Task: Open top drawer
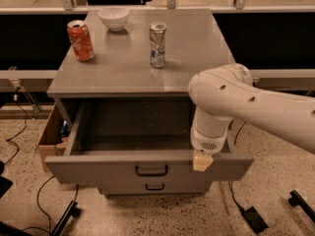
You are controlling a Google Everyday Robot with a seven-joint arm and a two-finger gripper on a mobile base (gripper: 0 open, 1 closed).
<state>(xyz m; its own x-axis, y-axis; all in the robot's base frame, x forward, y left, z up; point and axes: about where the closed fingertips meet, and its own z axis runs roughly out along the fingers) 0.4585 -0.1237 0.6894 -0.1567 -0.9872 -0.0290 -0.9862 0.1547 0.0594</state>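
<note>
The top drawer (pixel 98 170) is pulled far out of the grey cabinet. Its wide grey front carries a small black loop handle (pixel 151 170) at the centre. Its deep grey inside (pixel 133 127) is speckled and holds nothing. My gripper (pixel 202 162) hangs from the white arm (pixel 256 107) over the drawer's front edge, to the right of the handle. A second, narrower drawer front (pixel 155 186) shows just below.
On the cabinet top (pixel 197 48) stand an orange soda can (pixel 80 40), a white bowl (pixel 113 18) and a crushed silver can (pixel 157 44). A cardboard box (pixel 49 136) sits left of the cabinet. Black cables (pixel 29 200) and stand feet (pixel 300 203) lie on the speckled floor.
</note>
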